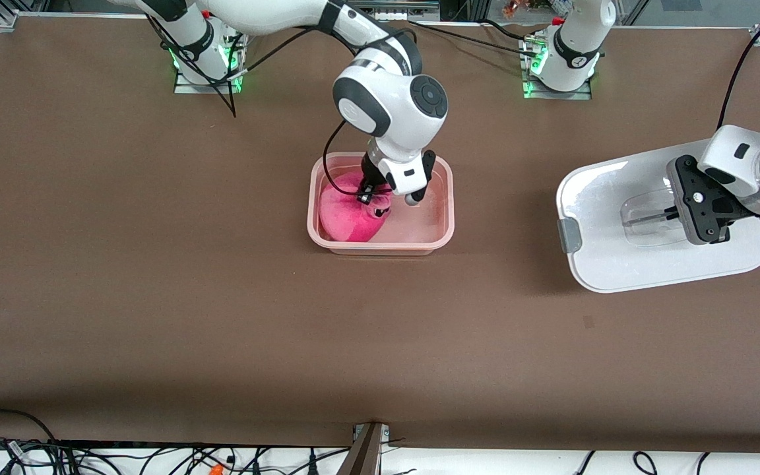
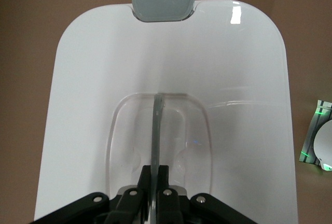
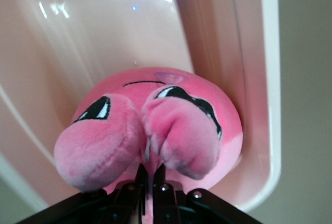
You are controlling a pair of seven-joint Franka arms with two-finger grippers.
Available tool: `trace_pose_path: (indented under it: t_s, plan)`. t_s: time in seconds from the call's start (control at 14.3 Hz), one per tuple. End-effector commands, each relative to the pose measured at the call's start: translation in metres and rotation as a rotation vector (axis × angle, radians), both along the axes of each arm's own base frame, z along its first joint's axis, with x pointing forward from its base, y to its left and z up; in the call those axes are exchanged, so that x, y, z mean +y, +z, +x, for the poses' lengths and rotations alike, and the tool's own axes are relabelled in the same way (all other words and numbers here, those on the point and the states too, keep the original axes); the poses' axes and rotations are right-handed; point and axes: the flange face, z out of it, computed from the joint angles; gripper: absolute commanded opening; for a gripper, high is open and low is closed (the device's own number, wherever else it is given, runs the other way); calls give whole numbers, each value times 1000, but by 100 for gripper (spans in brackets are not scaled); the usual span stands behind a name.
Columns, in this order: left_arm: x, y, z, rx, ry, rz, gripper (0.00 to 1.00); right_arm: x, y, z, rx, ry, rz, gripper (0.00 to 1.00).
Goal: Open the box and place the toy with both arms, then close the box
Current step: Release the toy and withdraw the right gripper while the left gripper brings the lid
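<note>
Sitting inside the box [image 1: 380, 243], the toy [image 1: 347, 214] is a soft hot-pink plush blob, rounded, with dark stitched eyes and 2 puffy lobes bulging toward the right wrist camera. It fills the half of the tub toward the right arm's end of the table and presses against the tub wall there.

Box is a rounded-rectangular tub, pale pink translucent plastic, glossy inner walls with glare streaks, lid off. It stands mid-table on the brown matte table [image 1: 156, 297].

Right gripper [image 1: 369, 195] is down in the tub, fingers pressed together and pinching a fold of plush between the 2 lobes; the right wrist view shows fabric squeezed between the black fingertips [image 3: 139, 178].

Lid [image 1: 607, 264] is white, smooth, rounded-rectangular, with a grey clip [image 1: 569, 235] on its short edge facing the box and a clear recessed handle [image 1: 647, 221] at centre. It is well apart from the box, toward the left arm's end of the table, tilted in the front view.

Left gripper [image 1: 670, 214] is at the lid's recess, fingers closed on the thin clear handle bar [image 2: 157, 130]; the left wrist view shows the bar running straight into the black fingers.
</note>
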Motion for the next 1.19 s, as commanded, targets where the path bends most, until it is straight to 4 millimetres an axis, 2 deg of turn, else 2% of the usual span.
trace_pose_path:
  t_s: [0.0, 0.07, 0.21, 0.42, 0.56, 0.77, 0.84, 0.91, 0.98, 1.05, 1.12]
  plan:
    - [3, 6, 3, 3, -18, 17, 0, 14, -16, 7, -52, -29, 49, 71]
    - [4, 6, 3, 3, -16, 17, 0, 18, -18, 9, -64, -33, 74, 100]
    - [4, 5, 3, 4, -16, 17, 0, 24, -13, 11, -103, -87, 127, 100]
    - [4, 5, 3, 4, -16, 17, 0, 31, 7, 10, -147, -183, 194, 100]
    - [3, 5, 3, 4, -16, 17, 0, 21, 42, 21, -170, -224, 240, 100]
    - [2, 3, 2, 9, -21, 12, 0, -34, 94, 84, -124, -397, 394, 100]
    - [0, 0, 2, 16, -27, 5, 0, -52, 126, 95, -150, -428, 430, 100]
    - [-3, -1, 2, 18, -45, -3, 0, -74, 143, 109, -177, -460, 440, 100]
    - [-9, 0, 3, 5, -55, -7, 0, -99, 147, 127, -188, -501, 438, 100]
    - [-14, -8, 8, 16, -52, -37, 0, -124, 164, 140, -196, -544, 453, 100]
    - [-27, -12, 9, 22, -57, -69, 0, -148, 179, 149, -187, -597, 473, 100]
